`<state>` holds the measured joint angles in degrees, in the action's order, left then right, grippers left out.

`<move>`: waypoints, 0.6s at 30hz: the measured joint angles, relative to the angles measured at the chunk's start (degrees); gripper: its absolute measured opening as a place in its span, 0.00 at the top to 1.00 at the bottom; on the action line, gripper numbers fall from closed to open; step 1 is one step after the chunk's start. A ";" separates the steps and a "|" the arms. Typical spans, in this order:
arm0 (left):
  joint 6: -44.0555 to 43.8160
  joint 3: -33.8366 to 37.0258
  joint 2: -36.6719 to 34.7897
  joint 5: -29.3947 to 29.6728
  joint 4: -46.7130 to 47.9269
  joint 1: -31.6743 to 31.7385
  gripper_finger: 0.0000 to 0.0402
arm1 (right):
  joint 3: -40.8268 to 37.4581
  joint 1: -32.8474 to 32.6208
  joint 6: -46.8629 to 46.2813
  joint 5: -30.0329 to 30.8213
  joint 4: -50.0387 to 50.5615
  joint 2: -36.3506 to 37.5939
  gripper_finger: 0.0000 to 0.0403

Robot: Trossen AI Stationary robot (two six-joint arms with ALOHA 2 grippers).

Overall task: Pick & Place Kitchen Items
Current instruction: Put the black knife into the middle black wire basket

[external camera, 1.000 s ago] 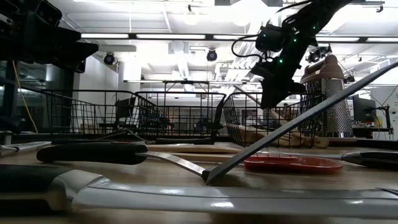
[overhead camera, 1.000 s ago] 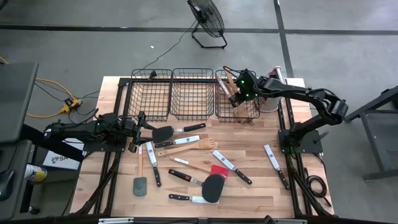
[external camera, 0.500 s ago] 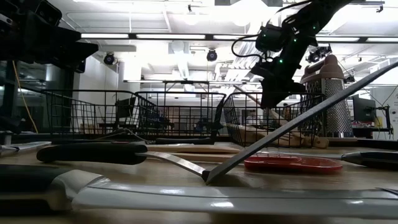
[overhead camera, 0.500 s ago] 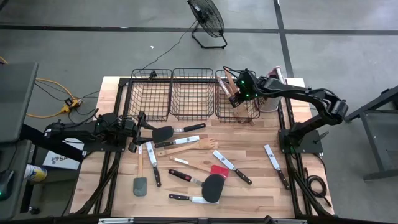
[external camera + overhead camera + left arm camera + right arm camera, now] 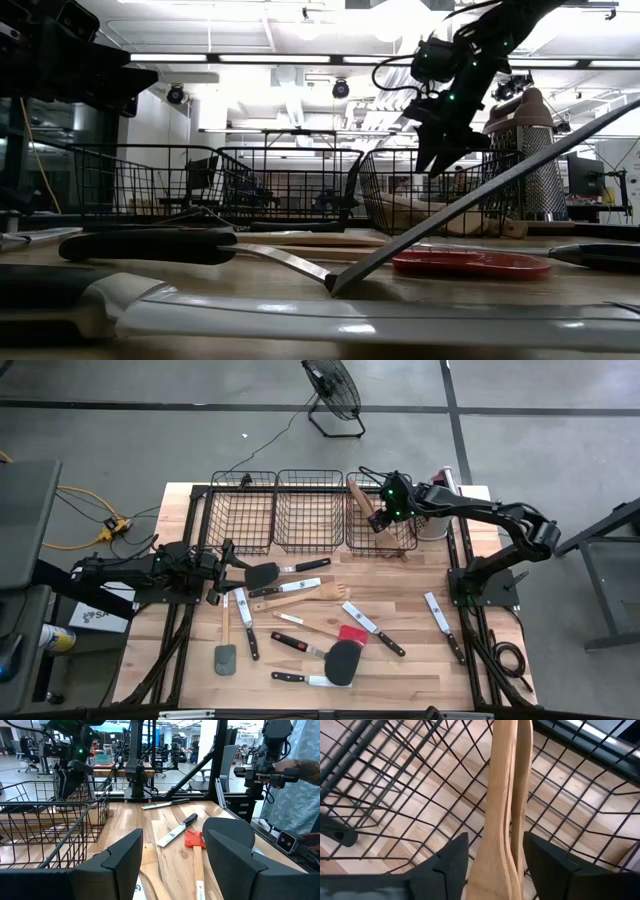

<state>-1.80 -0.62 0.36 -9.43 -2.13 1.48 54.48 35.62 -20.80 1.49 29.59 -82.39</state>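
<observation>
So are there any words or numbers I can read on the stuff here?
Nothing here reads clearly.
white sign beside the table, under the left arm: dark letters, partly hidden and too small to read.
knife blade: a small mark, too blurred to read.
red-headed spatula handle: a small mark, too blurred to read.

Left arm: lying low, extended across the table's left side.
Left gripper (image 5: 218,567): fingers apart, empty.
Right arm: extended toward the table's far edge.
Right gripper (image 5: 382,518): fingers parted, pointing downward.
</observation>
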 joint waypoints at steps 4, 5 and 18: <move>0.00 0.00 0.00 0.00 -0.01 0.01 0.47 | 0.00 0.00 0.00 0.02 -0.70 1.07 0.53; 0.00 0.00 -0.01 -0.01 -0.02 0.01 0.47 | 0.00 0.00 0.00 -0.08 -0.68 1.53 0.53; 0.00 0.00 -0.01 -0.01 -0.02 0.01 0.47 | 0.00 -1.39 -3.79 -7.80 1.87 13.95 0.56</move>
<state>-1.80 -0.62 0.35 -9.44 -2.15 1.49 54.48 34.23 -24.59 -6.30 31.46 -68.44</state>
